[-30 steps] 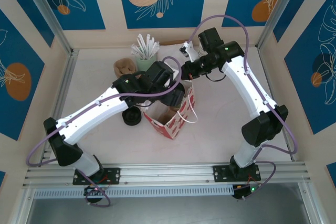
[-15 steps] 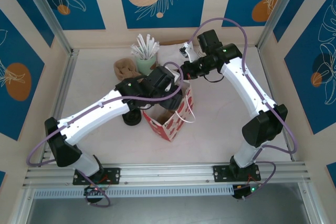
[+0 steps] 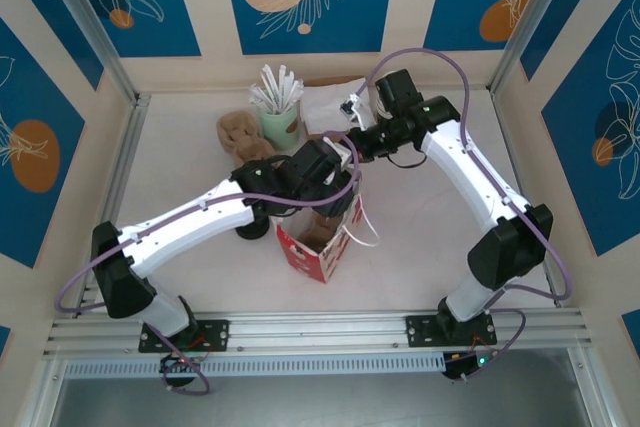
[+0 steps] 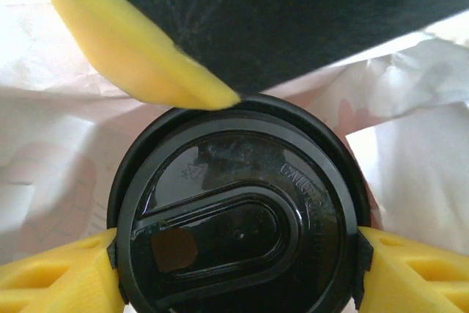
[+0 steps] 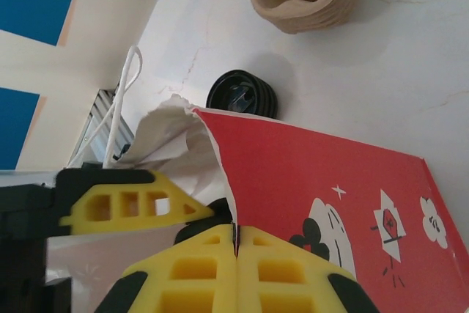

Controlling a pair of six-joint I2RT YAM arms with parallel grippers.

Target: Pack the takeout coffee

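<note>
The takeout coffee [image 4: 238, 210] shows its round black lid from above, with white bag lining around it. My left gripper [image 4: 238, 262] is shut on it, one yellow finger [image 4: 58, 276] on each side of the lid. From above, the left gripper [image 3: 335, 189] sits in the mouth of the red bag [image 3: 322, 249]. The right gripper [image 5: 236, 243] is shut on the red bag's [image 5: 330, 181] torn upper rim, holding it up; overhead it is at the bag's far edge [image 3: 355, 143]. The cup's greenish sides are hidden.
A stack of black lids [image 5: 242, 93] lies on the table left of the bag [image 3: 252, 225]. A stack of brown cup carriers [image 3: 238, 131], a green cup of white sticks [image 3: 278, 112] and white paper [image 3: 330, 105] stand at the back.
The left gripper has moved down into the bag's mouth. The right gripper has followed slightly, and the bag now stands narrower and more upright.
</note>
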